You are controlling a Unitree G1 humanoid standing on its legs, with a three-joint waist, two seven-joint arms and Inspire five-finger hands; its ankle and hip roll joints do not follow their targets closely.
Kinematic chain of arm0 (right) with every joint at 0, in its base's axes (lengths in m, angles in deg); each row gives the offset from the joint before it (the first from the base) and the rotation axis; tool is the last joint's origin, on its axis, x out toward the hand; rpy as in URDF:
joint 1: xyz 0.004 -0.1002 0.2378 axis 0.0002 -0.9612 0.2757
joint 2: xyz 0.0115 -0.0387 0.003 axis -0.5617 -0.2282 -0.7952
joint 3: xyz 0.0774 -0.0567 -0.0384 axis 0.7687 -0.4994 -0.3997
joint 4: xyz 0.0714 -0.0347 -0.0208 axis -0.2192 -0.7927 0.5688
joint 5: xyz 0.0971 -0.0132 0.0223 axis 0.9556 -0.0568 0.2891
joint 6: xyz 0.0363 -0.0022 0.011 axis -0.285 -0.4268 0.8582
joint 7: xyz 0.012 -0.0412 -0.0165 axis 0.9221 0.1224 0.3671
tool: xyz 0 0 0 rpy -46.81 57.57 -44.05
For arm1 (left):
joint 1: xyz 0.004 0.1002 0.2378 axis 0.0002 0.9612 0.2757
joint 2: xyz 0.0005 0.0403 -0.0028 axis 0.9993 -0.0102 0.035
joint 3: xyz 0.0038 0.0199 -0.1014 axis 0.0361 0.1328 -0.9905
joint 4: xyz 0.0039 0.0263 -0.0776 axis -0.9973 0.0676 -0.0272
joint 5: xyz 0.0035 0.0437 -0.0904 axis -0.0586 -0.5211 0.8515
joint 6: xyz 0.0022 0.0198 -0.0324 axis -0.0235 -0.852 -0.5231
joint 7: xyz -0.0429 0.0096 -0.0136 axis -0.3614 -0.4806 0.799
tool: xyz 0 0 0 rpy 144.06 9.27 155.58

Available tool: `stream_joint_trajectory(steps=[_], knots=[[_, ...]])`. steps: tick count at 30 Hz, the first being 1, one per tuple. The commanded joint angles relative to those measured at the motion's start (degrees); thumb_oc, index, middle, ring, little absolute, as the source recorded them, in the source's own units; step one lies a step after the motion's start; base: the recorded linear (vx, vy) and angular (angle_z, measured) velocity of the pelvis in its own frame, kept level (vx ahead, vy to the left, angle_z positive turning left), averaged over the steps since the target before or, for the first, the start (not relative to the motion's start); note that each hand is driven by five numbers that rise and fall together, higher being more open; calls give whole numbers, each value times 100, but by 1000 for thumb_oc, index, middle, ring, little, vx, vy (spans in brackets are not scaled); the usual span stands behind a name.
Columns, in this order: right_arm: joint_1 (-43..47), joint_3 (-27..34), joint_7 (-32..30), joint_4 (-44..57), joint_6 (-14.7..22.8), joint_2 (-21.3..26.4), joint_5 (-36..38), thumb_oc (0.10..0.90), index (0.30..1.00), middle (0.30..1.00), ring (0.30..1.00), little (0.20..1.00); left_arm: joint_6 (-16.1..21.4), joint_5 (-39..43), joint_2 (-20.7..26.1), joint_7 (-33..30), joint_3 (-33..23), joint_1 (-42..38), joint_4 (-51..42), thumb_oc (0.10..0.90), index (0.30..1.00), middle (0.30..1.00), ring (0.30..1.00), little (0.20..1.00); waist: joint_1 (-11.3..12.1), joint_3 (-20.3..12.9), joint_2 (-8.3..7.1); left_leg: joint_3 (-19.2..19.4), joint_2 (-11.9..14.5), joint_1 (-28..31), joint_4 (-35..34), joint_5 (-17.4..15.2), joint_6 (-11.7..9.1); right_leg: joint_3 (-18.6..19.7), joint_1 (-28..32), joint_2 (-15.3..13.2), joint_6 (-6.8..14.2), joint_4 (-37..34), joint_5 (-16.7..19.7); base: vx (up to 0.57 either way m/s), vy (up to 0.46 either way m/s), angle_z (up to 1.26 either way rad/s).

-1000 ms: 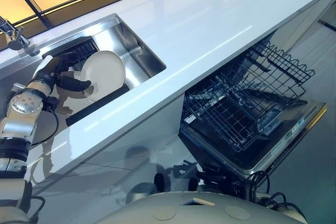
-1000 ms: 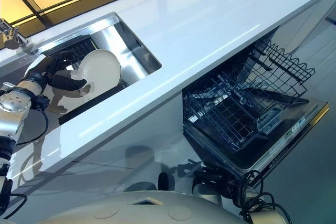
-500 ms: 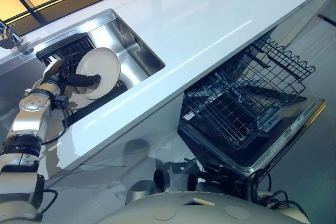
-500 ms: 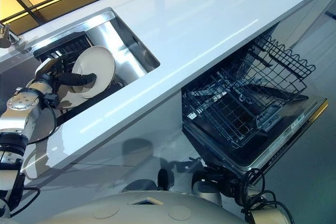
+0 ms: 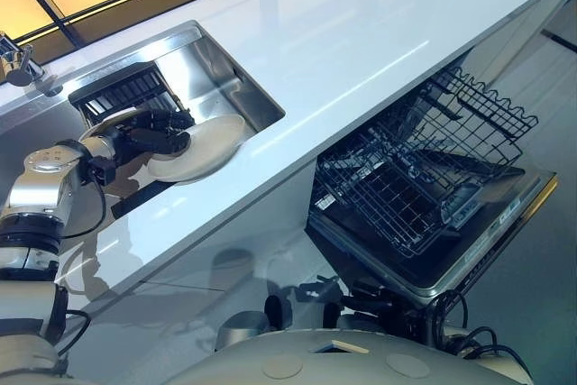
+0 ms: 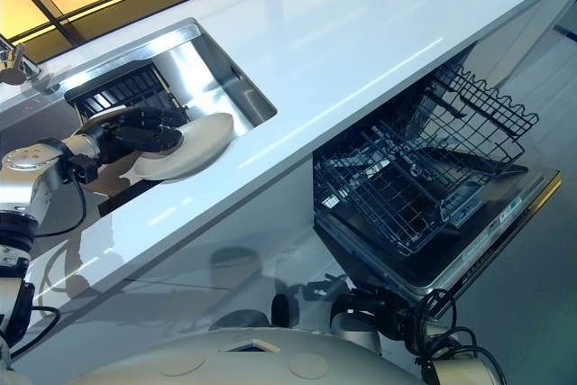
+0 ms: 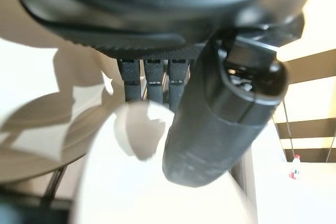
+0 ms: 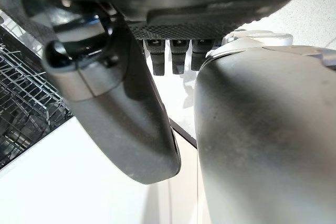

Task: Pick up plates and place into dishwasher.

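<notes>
Left hand [image 5: 153, 137]: fingers and thumb pinch the plate [image 5: 206, 144] rim over the sink [image 5: 236, 87].
Right hand [image 8: 157, 56]: relaxed, empty.
Advice: keep the pinch firm — carry right toward the dishwasher rack [image 5: 424, 178].

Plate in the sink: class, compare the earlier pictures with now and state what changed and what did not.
The left hand, gripping the plate, has tipped it from lying face-up in the sink to steeply on edge over the sink's front edge, toward the counter. The dishwasher rack stayed pulled out.
</notes>
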Motion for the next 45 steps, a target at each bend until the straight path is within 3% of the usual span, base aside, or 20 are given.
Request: stream_joint_trajectory(steps=[1, 5, 14, 23, 25, 29, 31, 33, 34, 37, 40, 42, 43, 45], knots=[[-209, -122, 312, -266, -118, 326, -143, 800, 900, 900, 900, 900, 603, 618, 346, -488, -435, -858, -125, 100, 300, 300, 300, 200, -98, -564, 334, -214, -437, -259, 556, -817, 207, -17, -720, 48, 515, 688, -321, -92, -49, 0], [-163, -135, 340, -284, -73, 322, -62, 800, 900, 900, 900, 900, 890, 696, 341, -776, -631, -819, -140, 100, 300, 300, 300, 200, -72, -618, 334, -249, -420, -226, 476, -784, 165, -28, -627, 89, 458, 602, -360, -91, -60, 3], [-141, -111, 404, -277, 28, 374, 133, 800, 900, 900, 900, 900, 1108, 735, 361, -827, -876, -629, -302, 100, 300, 300, 300, 200, -53, -706, 341, -315, -331, -103, 124, -613, 36, -88, -440, 207, 366, 429, -422, -84, -70, 5], [-113, -92, 404, -277, 153, 370, 339, 800, 900, 900, 900, 900, 1430, 868, 312, -1652, -1110, -711, -324, 100, 300, 300, 300, 200, -86, -766, 352, -315, -263, -159, 8, -519, -87, -123, -367, 302, 293, 280, -433, -71, -63, 2], [-110, -110, 401, -255, 271, 372, 380, 800, 900, 900, 900, 900, 1562, 1008, 288, -1961, -1205, -717, -334, 100, 300, 300, 300, 200, -87, -767, 356, -288, -246, -152, 8, -521, -94, -139, -340, 314, 264, 266, -454, -68, -63, 0], [-121, -241, 523, 219, 866, 393, -101, 800, 900, 900, 900, 900, 1759, 1162, 199, -2273, -1481, -646, -461, 100, 300, 300, 300, 200, -99, -766, 346, -258, -219, -147, 8, -531, -94, -170, -300, 325, 222, 270, -498, -53, -56, 1], [-155, -560, 829, 1171, 930, 457, -62, 800, 900, 900, 900, 900, 1820, 1133, 137, -2368, -1562, -549, -641, 100, 300, 300, 300, 200, -105, -765, 321, -244, -202, -158, 8, -532, -96, -224, -298, 314, 201, 288, -528, -66, -70, 1], [-206, -572, 1301, 1385, 1035, 520, 144, 800, 900, 900, 900, 900, 1935, 1095, 130, -2296, -1605, -509, -562, 100, 300, 300, 300, 200, -118, -779, 318, -225, -189, -176, 8, -518, -98, -238, -309, 314, 203, 309, -529, -57, -54, 2], [-258, -496, 1760, 1674, 1289, 511, 547, 800, 900, 900, 900, 900, 2099, 913, 136, -2321, -1617, -448, -556, 100, 300, 300, 300, 200, -149, -789, 327, -187, -180, -198, 8, -523, -86, -246, -334, 318, 219, 323, -534, -75, -51, 3], [-582, -502, 2214, 3541, 752, 440, 1795, 800, 900, 900, 900, 900, 2286, 864, 393, -2506, -1654, -392, -599, 100, 300, 300, 300, 200, -279, -757, 339, -84, -158, -219, 8, -539, -72, -262, -339, 304, 249, 292, -536, -91, -47, 1], [-830, -578, 2609, 4824, 115, 220, 3801, 800, 900, 900, 900, 900, 2739, 808, 605, -2676, -1617, -315, -439, 100, 300, 300, 300, 200, -410, -752, 353, 7, -131, -233, 8, -534, -75, -220, -374, 304, 281, 298, -532, -70, -34, -2], [-800, -597, 2297, 5403, -133, 6, 5048, 800, 900, 900, 900, 900, 3062, 695, 599, -2823, -1504, -328, -347, 100, 300, 300, 300, 200, -459, -763, 376, 66, -107, -230, 8, -531, -73, -202, -379, 303, 292, 289, -519, -23, -11, -2], [-811, -600, 2262, 5434, -140, 8, 5070, 800, 900, 900, 900, 900, 3065, 683, 596, -2836, -1496, -333, -349, 100, 300, 300, 300, 200, -455, -762, 374, 67, -106, -228, 8, -531, -73, -200, -378, 303, 292, 288, -518, 0, 0, 0], [-714, -503, 1617, 5979, -209, -283, 5729, 800, 900, 900, 900, 900, 3251, 526, 520, -2985, -1418, -336, -457, 100, 300, 300, 300, 200, -503, -770, 404, 116, -81, -232, 8, -530, -65, -168, -390, 302, 287, 280, -505, 0, 0, 0]])
